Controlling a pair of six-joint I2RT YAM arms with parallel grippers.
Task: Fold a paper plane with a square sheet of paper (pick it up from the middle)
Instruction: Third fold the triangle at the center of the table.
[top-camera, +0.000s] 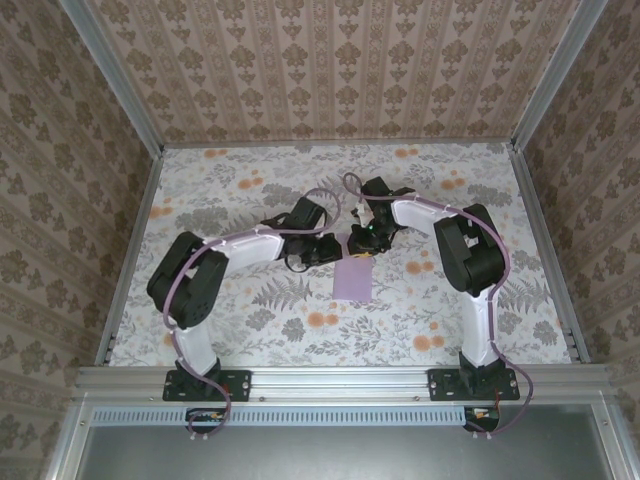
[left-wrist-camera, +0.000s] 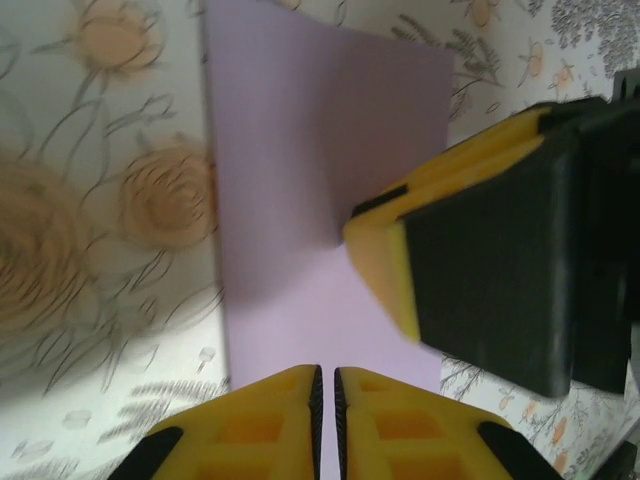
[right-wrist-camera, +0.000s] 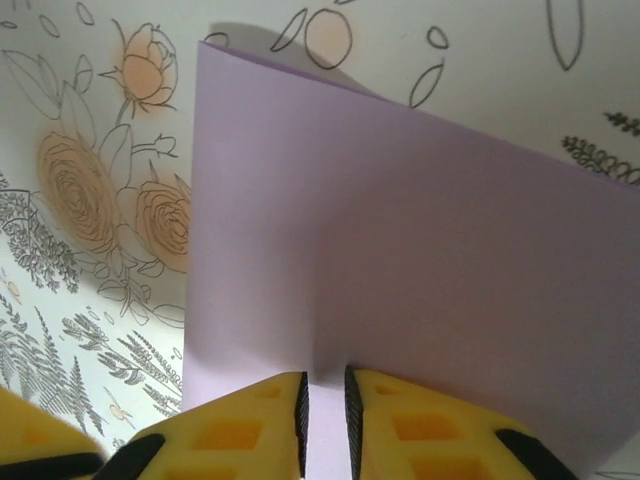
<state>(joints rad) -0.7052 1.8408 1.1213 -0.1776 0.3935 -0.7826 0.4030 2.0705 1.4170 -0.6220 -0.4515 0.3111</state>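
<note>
Lilac paper (top-camera: 352, 281) lies on the flowered bench (top-camera: 500, 200). At its edge the right claw (right-wrist-camera: 325, 405) stands slightly open. The left claw (left-wrist-camera: 326, 400) is nearly closed on it, and I cannot tell if it grips.

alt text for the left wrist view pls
A plain lilac-purple sheet of paper lies on a floral-patterned tablecloth. The left tool, yellow fingers almost closed, sits at its near edge, while the right tool's yellow-and-black finger reaches over its right side.

The square sheet of paper (right-wrist-camera: 400, 250) looks matt and smooth; the floral tablecloth (right-wrist-camera: 90, 180) seems cloth.
</note>
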